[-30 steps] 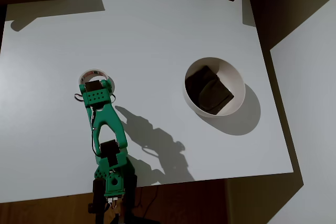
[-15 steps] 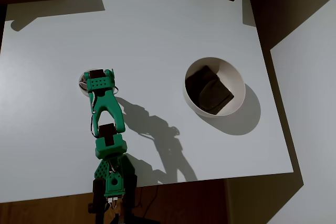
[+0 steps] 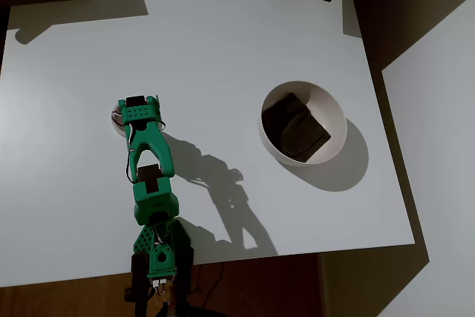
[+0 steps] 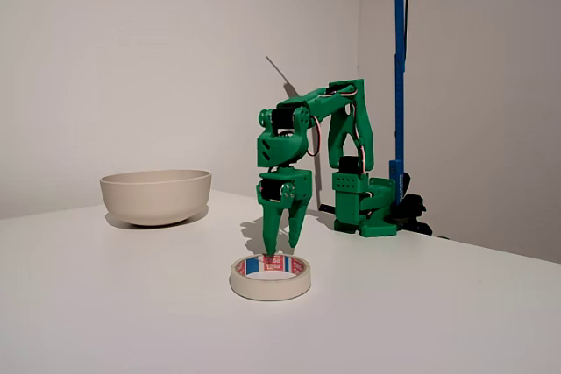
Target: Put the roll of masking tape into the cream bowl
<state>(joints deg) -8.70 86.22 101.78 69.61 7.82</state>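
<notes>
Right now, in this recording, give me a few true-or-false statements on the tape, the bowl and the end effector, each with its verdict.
1. The tape lies flat on the table. True.
2. The tape is inside the bowl. False: it lies on the table, apart from the bowl.
3. The end effector hangs over the tape, fingers pointing down. True.
4. The end effector has lifted the tape. False: in the fixed view the tape rests on the table, with the fingertips just above its far rim.
5. The bowl holds a dark square pad. True.
6. The bowl is tipped on its side. False: it stands upright.
</notes>
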